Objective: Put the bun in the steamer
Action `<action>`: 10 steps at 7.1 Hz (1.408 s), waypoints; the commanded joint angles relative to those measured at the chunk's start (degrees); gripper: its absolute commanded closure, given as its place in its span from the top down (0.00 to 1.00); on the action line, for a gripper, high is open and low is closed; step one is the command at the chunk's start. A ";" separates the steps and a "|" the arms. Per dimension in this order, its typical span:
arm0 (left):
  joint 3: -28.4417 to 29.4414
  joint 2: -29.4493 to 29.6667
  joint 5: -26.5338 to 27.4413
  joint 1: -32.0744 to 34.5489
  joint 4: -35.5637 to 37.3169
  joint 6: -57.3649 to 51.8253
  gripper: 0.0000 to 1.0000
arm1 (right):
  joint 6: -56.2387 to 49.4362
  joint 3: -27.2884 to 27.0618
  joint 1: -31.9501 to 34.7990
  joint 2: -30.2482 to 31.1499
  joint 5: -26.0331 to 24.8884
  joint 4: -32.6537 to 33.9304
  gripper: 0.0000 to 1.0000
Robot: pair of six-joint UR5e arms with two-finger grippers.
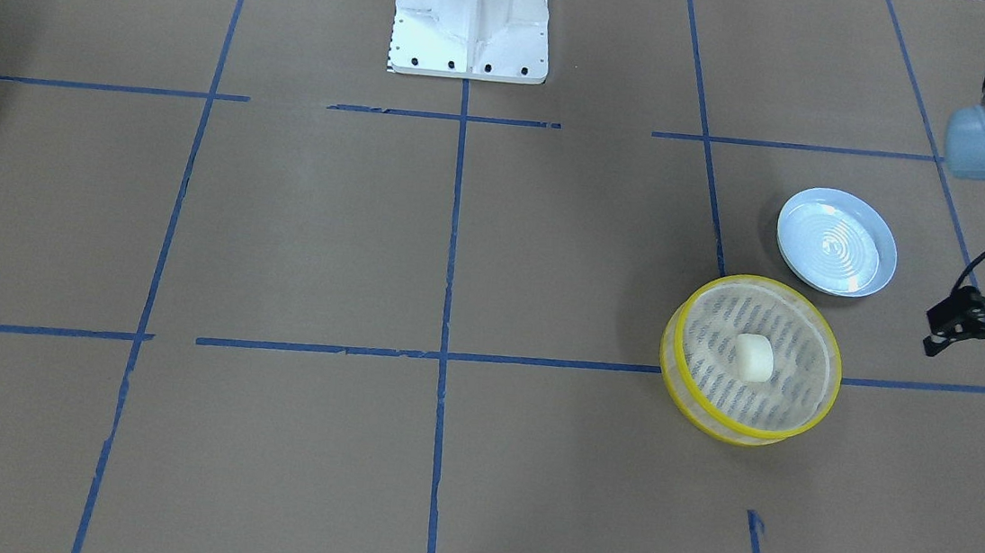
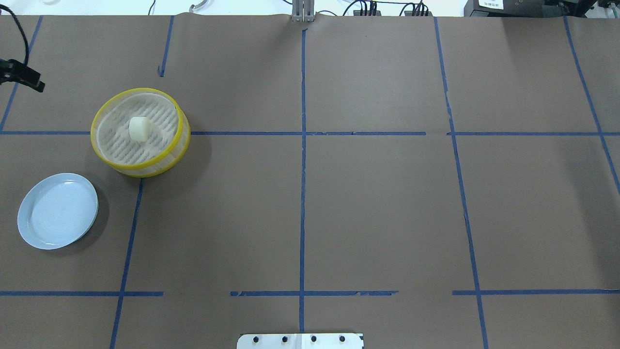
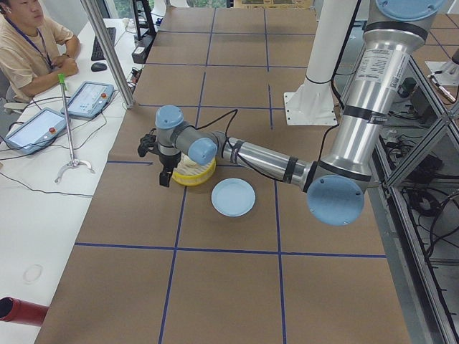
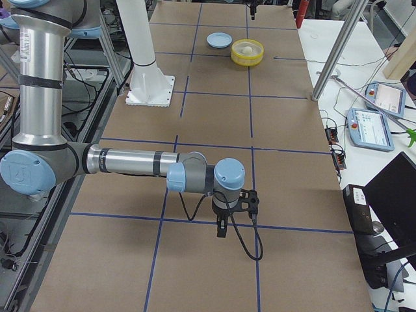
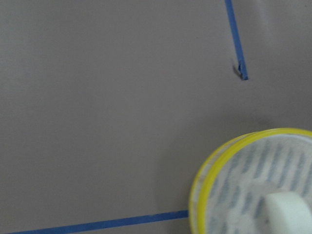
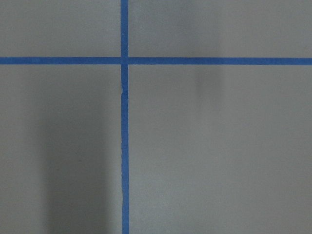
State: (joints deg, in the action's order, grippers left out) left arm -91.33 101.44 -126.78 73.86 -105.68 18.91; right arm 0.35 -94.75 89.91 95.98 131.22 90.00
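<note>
The cream-white bun lies in the middle of the steamer, a round basket with a yellow rim, and is free of any gripper. Both also show in the overhead view: the bun inside the steamer. My left gripper is open and empty, off to the side of the steamer and apart from it; only its edge shows in the overhead view. The left wrist view shows the steamer's rim and part of the bun. My right gripper hangs over bare paper far from the steamer; it is open.
A pale blue ridged plate lies empty beside the steamer, on the robot's side of it. The white robot base stands at the table's middle edge. Brown paper with blue tape lines covers the table.
</note>
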 commanded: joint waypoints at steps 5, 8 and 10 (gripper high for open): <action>-5.33 -13.47 -8.30 17.72 13.25 -25.06 0.99 | 0.00 0.00 0.00 0.00 0.00 0.00 1.00; -4.91 -13.29 -8.39 17.46 22.39 -24.80 1.00 | 0.00 0.00 0.00 0.00 0.00 0.00 1.00; -7.37 -14.87 -8.13 17.55 22.36 -25.33 1.00 | 0.00 0.00 0.00 0.00 0.00 0.00 1.00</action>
State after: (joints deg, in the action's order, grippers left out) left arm -97.75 87.15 -135.06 91.42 -84.09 -6.22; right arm 0.35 -94.75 89.91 95.98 131.22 90.00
